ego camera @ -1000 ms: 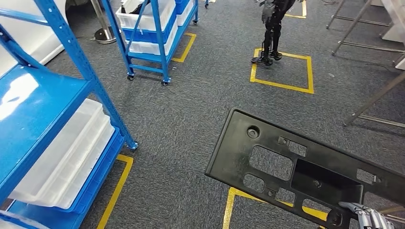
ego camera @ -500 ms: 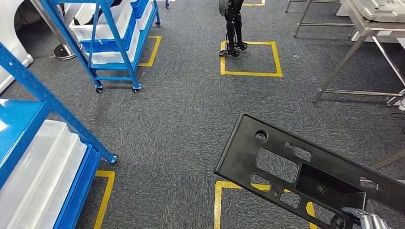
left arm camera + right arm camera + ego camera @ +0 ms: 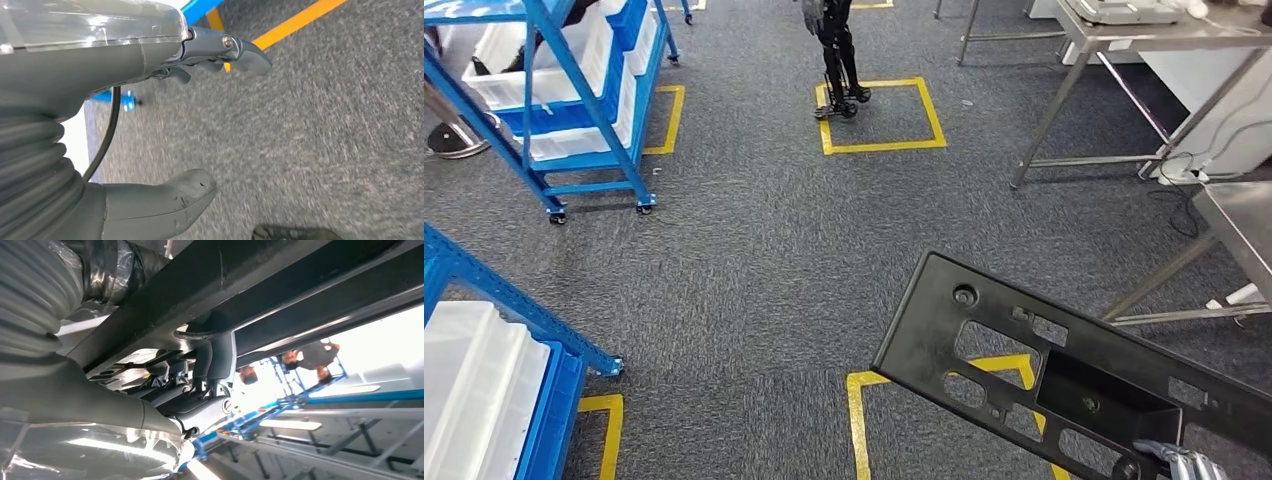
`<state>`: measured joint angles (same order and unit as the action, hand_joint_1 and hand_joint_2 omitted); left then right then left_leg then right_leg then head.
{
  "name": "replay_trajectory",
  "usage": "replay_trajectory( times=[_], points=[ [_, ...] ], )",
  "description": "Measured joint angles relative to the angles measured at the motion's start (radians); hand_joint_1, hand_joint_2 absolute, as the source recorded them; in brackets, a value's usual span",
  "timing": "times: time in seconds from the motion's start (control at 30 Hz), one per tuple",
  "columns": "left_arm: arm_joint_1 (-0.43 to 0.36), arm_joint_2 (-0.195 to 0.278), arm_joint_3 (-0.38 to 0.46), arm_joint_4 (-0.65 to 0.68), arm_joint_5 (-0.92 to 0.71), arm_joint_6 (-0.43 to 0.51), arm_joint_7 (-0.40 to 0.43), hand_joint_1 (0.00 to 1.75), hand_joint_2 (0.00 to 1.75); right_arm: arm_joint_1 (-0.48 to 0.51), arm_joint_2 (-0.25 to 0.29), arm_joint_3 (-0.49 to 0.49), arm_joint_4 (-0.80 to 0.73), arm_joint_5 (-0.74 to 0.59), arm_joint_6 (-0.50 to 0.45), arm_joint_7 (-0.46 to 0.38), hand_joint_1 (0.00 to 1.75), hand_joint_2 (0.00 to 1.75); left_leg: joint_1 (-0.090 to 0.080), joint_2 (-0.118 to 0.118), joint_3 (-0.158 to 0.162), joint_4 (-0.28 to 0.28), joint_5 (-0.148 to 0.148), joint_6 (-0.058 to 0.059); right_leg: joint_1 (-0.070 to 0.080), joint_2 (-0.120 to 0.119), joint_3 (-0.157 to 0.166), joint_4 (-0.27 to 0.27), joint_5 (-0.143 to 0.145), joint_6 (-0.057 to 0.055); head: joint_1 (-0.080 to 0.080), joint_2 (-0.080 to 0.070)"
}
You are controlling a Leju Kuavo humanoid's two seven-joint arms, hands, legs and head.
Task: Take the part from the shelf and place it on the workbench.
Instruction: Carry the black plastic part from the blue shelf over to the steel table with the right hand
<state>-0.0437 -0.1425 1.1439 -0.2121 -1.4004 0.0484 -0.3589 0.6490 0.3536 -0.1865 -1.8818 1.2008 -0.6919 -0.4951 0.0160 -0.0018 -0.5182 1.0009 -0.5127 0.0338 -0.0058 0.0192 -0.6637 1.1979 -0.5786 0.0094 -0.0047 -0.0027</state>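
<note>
Right hand (image 3: 1189,462) grips the part (image 3: 1064,375); left hand (image 3: 150,125) hangs with fingers apart, holding nothing.

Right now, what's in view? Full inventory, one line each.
Part: one, black, flat panel with cut-outs, held over the carpet, lower right.
Shelf racks: two, blue, far left and near left.
Bins: white, in both racks.
Floor markings: yellow squares on grey carpet.
Workbench: steel, upper right; a second steel bench at right edge.
Another robot's legs: dark, on the far square.
Right hand: holds the part's lower edge.
Left hand: hangs over the carpet, holds nothing.
</note>
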Motion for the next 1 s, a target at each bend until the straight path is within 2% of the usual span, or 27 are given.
replay_trajectory(
  times=[0.03,0.07,0.1,0.13,0.17,0.23,0.27,0.3,0.37,0.4,0.47,0.5,0.53,0.57,0.6,0.63,0.67,0.7,0.73,0.77,0.8,0.83,0.87,0.9,0.93,1.0],
  points=[
    [0.002,0.0,0.001,0.0,0.0,0.0,0.0,0.0,1.75,0.0,0.0,0.002,0.0,0.0,0.001,0.001,1.75,1.75,-0.002,0.015,-0.001,0.0,-0.001,0.001,-0.002,-0.01,-0.029,0.063,-0.028,0.003,0.0,0.0],
    [0.002,0.001,0.002,0.0,0.0,0.0,0.001,0.0,1.75,0.001,0.0,0.003,0.0,0.0,0.002,0.002,1.75,1.75,-0.003,0.029,-0.001,0.001,-0.002,0.001,-0.005,-0.013,-0.048,0.106,-0.042,0.005,0.0,0.0],
    [0.002,0.001,0.003,0.0,0.0,0.0,0.001,0.0,1.75,0.001,0.0,0.003,0.0,0.001,0.003,0.003,1.75,1.75,-0.004,0.043,-0.001,0.001,-0.003,0.0,-0.006,-0.015,-0.05,0.115,-0.037,0.006,0.0,0.0],
    [0.001,0.001,0.003,0.0,0.0,0.0,0.001,0.0,1.75,0.002,0.0,0.003,0.0,0.001,0.004,0.004,1.75,1.75,-0.004,0.056,0.001,0.001,-0.005,-0.001,-0.007,-0.018,-0.031,0.085,-0.014,0.006,0.0,0.0],
    [0.0,0.001,0.003,0.0,0.0,0.0,0.001,0.0,1.75,0.002,0.0,0.003,0.0,0.001,0.005,0.005,1.75,1.75,-0.004,0.067,0.004,0.001,-0.008,-0.002,-0.007,-0.026,0.006,0.022,0.018,0.005,0.0,0.0],
    [-0.002,0.0,0.004,0.0,0.0,0.0,0.001,0.0,1.75,0.002,0.0,0.004,0.0,0.001,0.005,0.006,1.75,1.75,-0.006,0.087,0.012,0.002,-0.013,-0.008,0.0,-0.066,0.082,-0.116,0.062,-0.002,0.0,0.0],
    [-0.002,0.0,0.004,0.0,0.0,0.0,0.001,0.0,1.75,0.002,0.0,0.004,0.0,0.001,0.005,0.006,1.75,1.75,-0.007,0.094,0.015,0.002,-0.015,-0.013,0.005,-0.08,0.103,-0.154,0.07,-0.006,0.0,0.0],
    [-0.003,0.0,0.004,0.0,0.0,0.0,0.001,0.0,1.75,0.002,0.0,0.005,0.0,0.001,0.005,0.006,1.75,1.75,-0.008,0.102,0.018,0.002,-0.017,-0.018,0.01,-0.087,0.108,-0.169,0.069,-0.009,0.0,0.0],
    [-0.005,0.0,0.004,0.0,0.0,0.0,0.001,0.0,1.75,0.004,0.0,0.006,0.0,0.001,0.005,0.007,1.75,1.75,-0.007,0.116,0.021,0.0,-0.019,-0.029,0.012,-0.067,0.106,-0.171,0.073,-0.016,0.0,0.0],
    [-0.007,0.0,0.004,0.0,0.0,0.0,0.001,0.0,1.75,0.006,0.0,0.006,0.0,0.001,0.005,0.007,1.75,1.75,-0.006,0.107,0.022,0.004,-0.025,-0.035,0.009,-0.057,0.106,-0.176,0.076,-0.022,0.0,0.0],
    [-0.009,0.0,0.004,0.0,0.0,0.001,0.002,0.0,1.75,0.007,0.0,0.009,0.0,0.002,0.005,0.009,1.75,1.75,-0.003,0.059,-0.002,0.062,-0.067,-0.043,0.002,-0.039,0.109,-0.186,0.083,-0.034,-0.001,0.0],
    [-0.008,0.0,0.004,0.0,0.0,0.001,0.002,0.0,1.75,0.007,0.001,0.013,0.0,0.003,0.005,0.011,1.75,1.75,-0.002,0.031,-0.03,0.122,-0.1,-0.046,0.001,-0.029,0.109,-0.187,0.084,-0.037,-0.001,0.0],
    [-0.006,0.0,0.004,0.0,-0.001,0.001,0.003,0.0,1.75,0.007,0.001,0.016,0.0,0.004,0.005,0.014,1.75,1.75,-0.002,0.015,-0.064,0.194,-0.132,-0.047,0.001,-0.018,0.108,-0.186,0.085,-0.039,-0.001,0.0],
    [-0.004,0.0,0.004,0.0,-0.001,0.001,0.004,0.0,1.75,0.007,0.001,0.02,0.0,0.006,0.005,0.017,1.75,1.75,-0.002,0.01,-0.095,0.255,-0.152,-0.049,0.002,-0.005,0.107,-0.184,0.084,-0.041,-0.001,0.0],
    [-0.002,0.0,0.004,0.0,-0.001,0.001,0.006,0.0,1.75,0.007,0.001,0.023,0.0,0.007,0.005,0.02,1.75,1.75,-0.002,0.008,-0.114,0.289,-0.152,-0.049,0.003,0.01,0.107,-0.182,0.084,-0.041,-0.001,0.0],
    [0.0,0.0,0.005,0.0,-0.001,0.002,0.006,0.0,1.75,0.007,0.001,0.027,0.001,0.01,0.005,0.022,1.75,1.75,-0.002,0.006,-0.116,0.284,-0.132,-0.048,0.003,0.024,0.107,-0.179,0.083,-0.041,-0.001,0.0],
    [0.0,0.001,0.005,0.0,-0.001,0.002,0.007,0.0,1.75,0.007,0.001,0.031,0.002,0.013,0.005,0.025,1.75,1.75,-0.002,0.002,-0.1,0.238,-0.095,-0.046,0.003,0.039,0.108,-0.176,0.082,-0.04,-0.001,0.0],
    [0.0,0.001,0.005,0.0,-0.001,0.002,0.007,0.0,1.75,0.007,0.001,0.035,0.003,0.016,0.005,0.028,1.75,1.75,-0.001,-0.013,-0.073,0.169,-0.054,-0.043,0.002,0.053,0.108,-0.172,0.08,-0.039,-0.001,0.0],
    [-0.001,0.001,0.005,0.0,-0.001,0.002,0.007,0.0,1.75,0.007,0.001,0.039,0.004,0.02,0.005,0.031,1.75,1.75,0.0,-0.037,-0.046,0.103,-0.026,-0.039,0.003,0.066,0.106,-0.167,0.078,-0.036,-0.001,0.0],
    [-0.001,0.001,0.005,0.0,-0.001,0.002,0.008,0.0,1.75,0.007,0.001,0.043,0.004,0.023,0.005,0.034,1.75,1.75,0.001,-0.058,-0.026,0.055,-0.009,-0.036,0.003,0.078,0.103,-0.163,0.077,-0.031,-0.001,0.0],
    [-0.001,0.001,0.005,0.0,-0.001,0.002,0.008,0.0,1.75,0.007,0.001,0.046,0.005,0.027,0.005,0.036,1.75,1.75,0.0,-0.073,-0.017,0.03,-0.006,-0.034,0.002,0.089,0.098,-0.16,0.078,-0.026,-0.001,0.0],
    [-0.002,0.001,0.005,0.0,-0.001,0.002,0.009,0.0,1.75,0.008,0.001,0.049,0.006,0.031,0.005,0.039,1.75,1.75,-0.001,-0.077,-0.013,0.024,-0.009,-0.031,0.001,0.101,0.094,-0.16,0.08,-0.02,-0.001,0.0],
    [-0.002,0.001,0.005,0.0,-0.001,0.002,0.01,0.0,1.75,0.009,0.001,0.052,0.007,0.035,0.005,0.042,1.75,1.75,0.0,-0.065,-0.012,0.02,-0.006,-0.026,0.0,0.113,0.09,-0.161,0.083,-0.014,-0.001,0.0],
    [-0.004,0.0,0.005,0.0,-0.002,0.002,0.01,0.0,1.75,0.011,0.001,0.053,0.008,0.039,0.005,0.045,1.75,1.75,0.001,-0.052,-0.01,0.014,-0.003,-0.02,0.0,0.111,0.087,-0.159,0.082,-0.008,0.0,0.0],
    [-0.004,0.0,0.005,0.0,-0.002,0.001,0.011,0.0,1.75,0.012,0.001,0.055,0.009,0.043,0.005,0.048,1.75,1.75,0.004,-0.039,-0.008,0.008,0.001,-0.013,0.001,0.094,0.08,-0.146,0.072,-0.004,0.001,0.0],
    [-0.003,-0.001,0.006,0.0,-0.003,0.0,0.012,0.0,1.75,0.011,0.0,0.059,0.01,0.048,0.006,0.052,1.75,1.75,0.005,-0.01,-0.006,0.0,0.005,-0.002,0.002,0.033,0.04,-0.064,0.021,0.002,0.005,0.0]
  ],
)
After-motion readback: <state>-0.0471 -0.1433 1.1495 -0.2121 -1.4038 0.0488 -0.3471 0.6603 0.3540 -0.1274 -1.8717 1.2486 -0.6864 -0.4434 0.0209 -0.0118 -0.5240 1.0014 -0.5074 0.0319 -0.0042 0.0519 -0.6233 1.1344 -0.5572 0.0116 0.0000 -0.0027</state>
